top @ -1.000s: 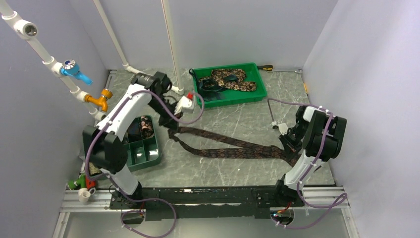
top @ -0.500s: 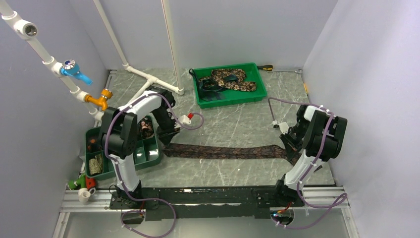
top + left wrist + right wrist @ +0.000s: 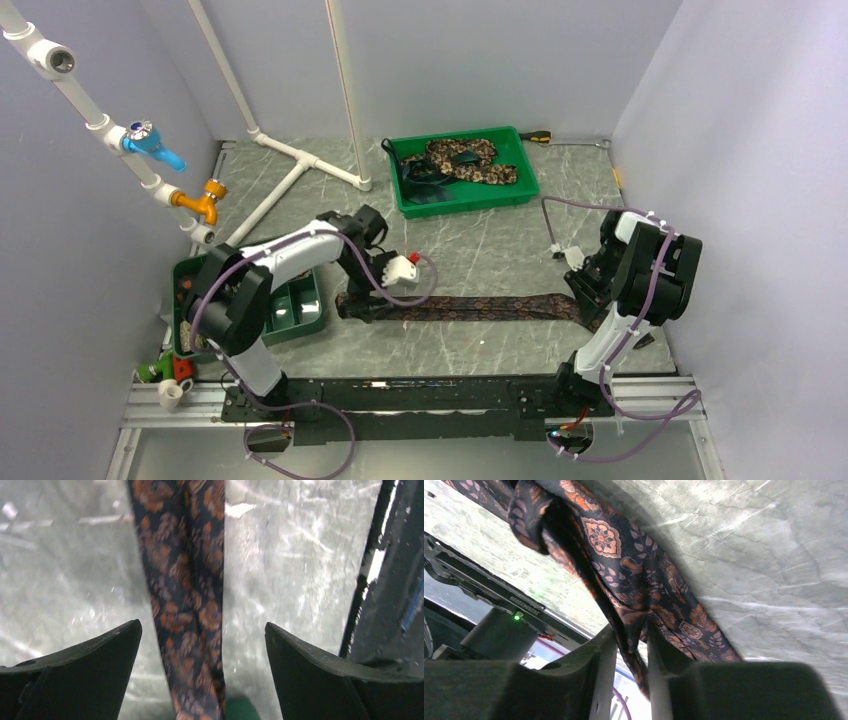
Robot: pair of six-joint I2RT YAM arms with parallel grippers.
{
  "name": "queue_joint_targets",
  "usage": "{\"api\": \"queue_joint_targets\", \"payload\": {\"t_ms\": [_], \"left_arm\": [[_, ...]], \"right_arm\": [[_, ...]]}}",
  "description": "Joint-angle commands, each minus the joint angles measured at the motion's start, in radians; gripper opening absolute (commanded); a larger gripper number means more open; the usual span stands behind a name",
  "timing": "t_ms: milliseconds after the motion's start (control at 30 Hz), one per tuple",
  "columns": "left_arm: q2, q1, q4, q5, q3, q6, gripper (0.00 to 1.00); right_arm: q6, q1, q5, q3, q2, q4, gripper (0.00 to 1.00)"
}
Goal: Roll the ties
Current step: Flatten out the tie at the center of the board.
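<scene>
The left gripper is hanging with its jaws spread wide, its two dark fingers standing well apart. A dark tie with orange-brown patterning is lying flat on the grey marbled desk, running lengthwise between the fingers and touching neither. A thin black bar is crossing the desk beyond the gripper's right-hand finger.

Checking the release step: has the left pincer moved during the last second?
Yes. From above, the left pincer has come toward the near edge, away from the green bin at the back, and hangs open over the tie.
</scene>
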State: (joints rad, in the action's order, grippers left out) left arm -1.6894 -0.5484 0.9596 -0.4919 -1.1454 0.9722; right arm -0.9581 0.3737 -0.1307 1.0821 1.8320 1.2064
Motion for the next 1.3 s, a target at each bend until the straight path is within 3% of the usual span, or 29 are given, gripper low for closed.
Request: {"api": "queue_joint_targets", "payload": {"t_ms": [0, 133, 267, 433, 600, 700, 767, 867, 933, 1033, 1100, 1200, 1267], "left_arm": [[0.059, -0.116, -0.3, 0.114, 0.127, -0.149, 0.99], [0.069, -0.201, -0.455, 0.287, 0.243, -0.165, 0.99], [0.02, -0.188, -0.491, 0.398, 0.235, -0.162, 0.78], [-0.045, -0.106, -0.443, 0.402, 0.133, -0.125, 0.48], [-0.094, -0.057, -0.451, 0.44, 0.077, -0.08, 0.4], [-0.103, -0.047, -0.419, 0.407, 0.048, -0.079, 0.47], [-0.07, -0.043, -0.399, 0.377, 0.046, -0.086, 0.65], [0.021, -0.018, -0.391, 0.324, 0.056, -0.133, 0.8], [0.113, 0.019, -0.395, 0.245, 0.058, -0.185, 0.98], [0.272, 0.074, -0.473, 0.118, 0.077, -0.291, 0.99], [0.371, 0.074, -0.603, 0.125, 0.114, -0.408, 1.0], [0.477, 0.074, -0.842, 0.107, 0.223, -0.579, 0.99], [0.466, 0.076, -0.817, 0.097, 0.201, -0.648, 0.99]], "right_arm": [[-0.014, 0.008, 0.024, 0.039, -0.065, 0.012, 0.36], [-0.016, 0.008, 0.061, 0.028, -0.118, -0.026, 0.45], [-0.015, 0.009, 0.127, -0.032, -0.142, -0.132, 0.45], [0.03, 0.008, 0.167, -0.008, -0.057, -0.24, 0.37], [0.077, 0.005, 0.145, 0.128, 0.055, -0.285, 0.32], [0.094, -0.003, 0.076, 0.245, 0.086, -0.212, 0.37], [0.075, 0.001, 0.023, 0.303, 0.073, -0.145, 0.4], [0.036, 0.029, -0.013, 0.325, 0.002, -0.056, 0.43], [0.019, 0.052, -0.03, 0.309, -0.048, 0.001, 0.43], [-0.029, 0.072, -0.101, 0.237, -0.14, 0.122, 0.47], [-0.056, 0.068, -0.132, 0.148, -0.221, 0.146, 0.59], [-0.067, 0.046, -0.104, -0.013, -0.325, 0.076, 0.69], [-0.058, 0.015, -0.04, -0.115, -0.361, -0.001, 0.68]]}}
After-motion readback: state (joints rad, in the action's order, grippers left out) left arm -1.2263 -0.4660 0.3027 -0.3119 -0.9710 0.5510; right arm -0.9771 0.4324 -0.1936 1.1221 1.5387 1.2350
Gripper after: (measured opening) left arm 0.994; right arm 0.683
